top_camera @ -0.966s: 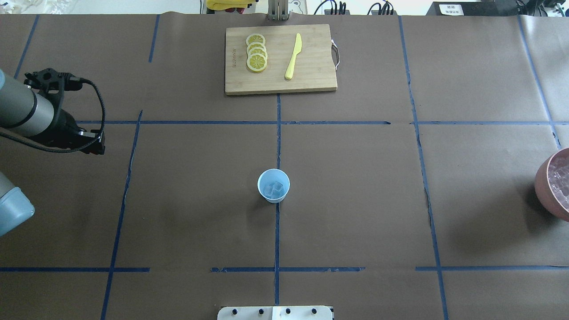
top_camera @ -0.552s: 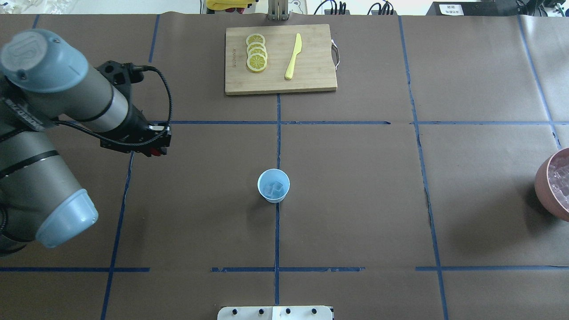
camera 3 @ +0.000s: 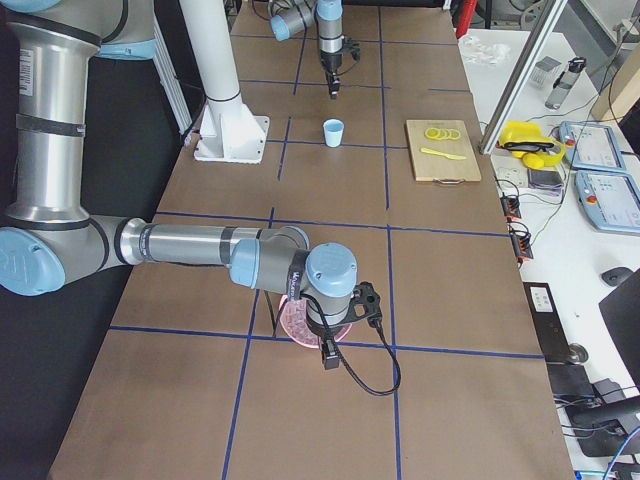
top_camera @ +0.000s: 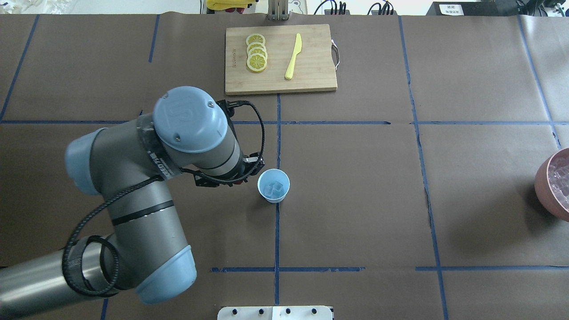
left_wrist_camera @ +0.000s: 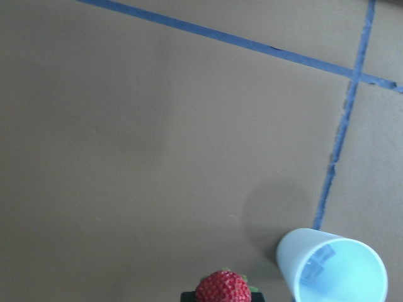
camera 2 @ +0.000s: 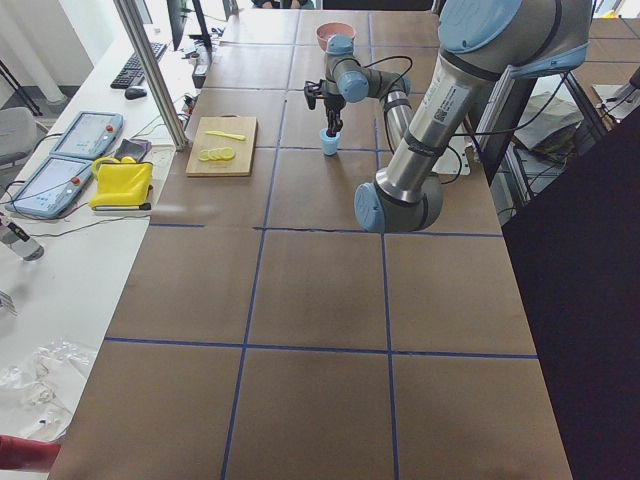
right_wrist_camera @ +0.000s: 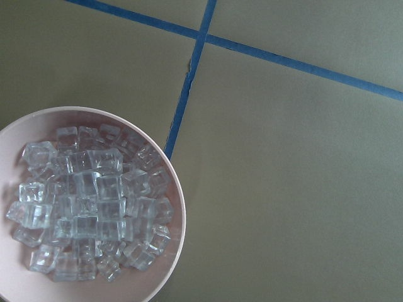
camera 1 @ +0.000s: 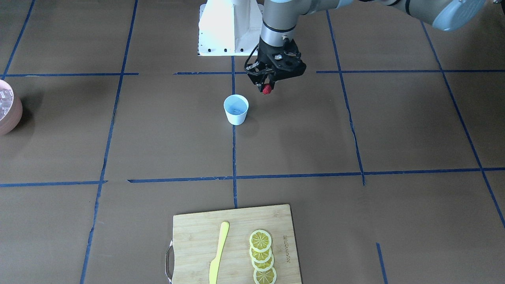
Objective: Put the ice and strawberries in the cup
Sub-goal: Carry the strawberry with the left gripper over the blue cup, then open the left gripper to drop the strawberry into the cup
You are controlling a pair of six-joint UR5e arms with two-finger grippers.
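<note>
At the middle of the brown-papered worktop (camera 1: pixel 355 130): small white cup (camera 1: pixel 236 109), upright, standing on a blue tape line. A few ice cubes (top_camera: pixel 273 188) lie in its pale blue bottom.

Left pincer (camera 1: pixel 266 86): pointing down, closed narrowly on the strawberry (camera 1: pixel 267 90). The berry hangs red below the tips, clear of the worktop. It sits just beside the cup, on the robot's left of it, and not over the mouth. Wrist view agrees: berry at the bottom edge, cup rim off to its lower right.

Right pincer (camera 3: pixel 326 350): beside the pinkish bowl (top_camera: pixel 553 186) at the robot's far right edge of the worktop, well apart from the cup. Seen only from the side view; cannot tell whether it is wide or narrow. Bowl holds a heap of clear ice cubes (right_wrist_camera: pixel 88 207), about a full layer deep.

Far side from the robot: wooden cutting board (camera 1: pixel 236 221) with an overlapping row of lemon slices (camera 1: pixel 261 256) and a yellow knife (camera 1: pixel 218 254) lying alongside them, apart.
</note>
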